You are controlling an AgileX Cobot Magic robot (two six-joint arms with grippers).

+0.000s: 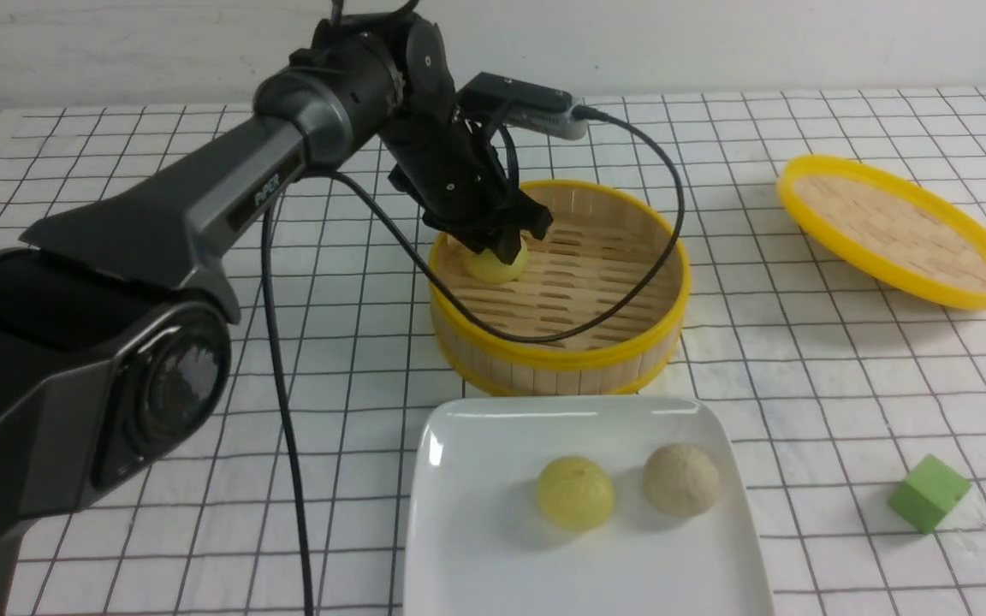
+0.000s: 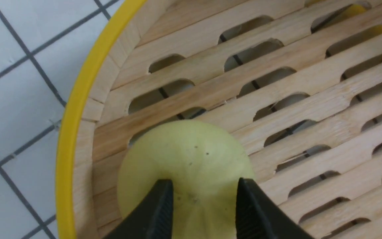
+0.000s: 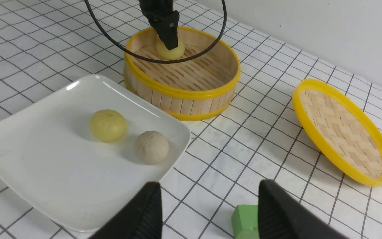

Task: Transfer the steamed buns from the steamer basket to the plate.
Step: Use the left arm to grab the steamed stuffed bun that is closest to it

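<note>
**A:** Well, what is the left gripper (image 1: 500, 246) doing?

**B:** Its jaws stand only narrowly apart, pinched onto the top of a pale yellow bun (image 2: 184, 149). That bun sits on the slatted floor of the steamer basket (image 1: 561, 355), close to the wall on the robot's left.

**A:** And the other arm?

**B:** The right gripper (image 3: 211, 183) is spread wide and holds nothing. It hangs above the table (image 1: 801, 342), near the green cube (image 1: 929, 493).

**A:** What about the setting?

**B:** The table is white and ruled with a dark grid, and a plain white wall (image 1: 715, 43) runs behind it.

**A:** Count things for me, biggest first.

**B:** One glossy white square plate (image 1: 476, 513) lies just in front of the basket, nearly touching it. There is one basket. One woven lid (image 1: 895, 229) with a yellow rim lies well apart to the basket's right. There are three steamed buns. One is in the basket, under the left gripper. A second pale yellow bun (image 1: 574, 492) and a beige-white bun (image 1: 680, 480) lie on the plate, side by side but not touching. One cube sits on the table to the right of the plate.
</note>
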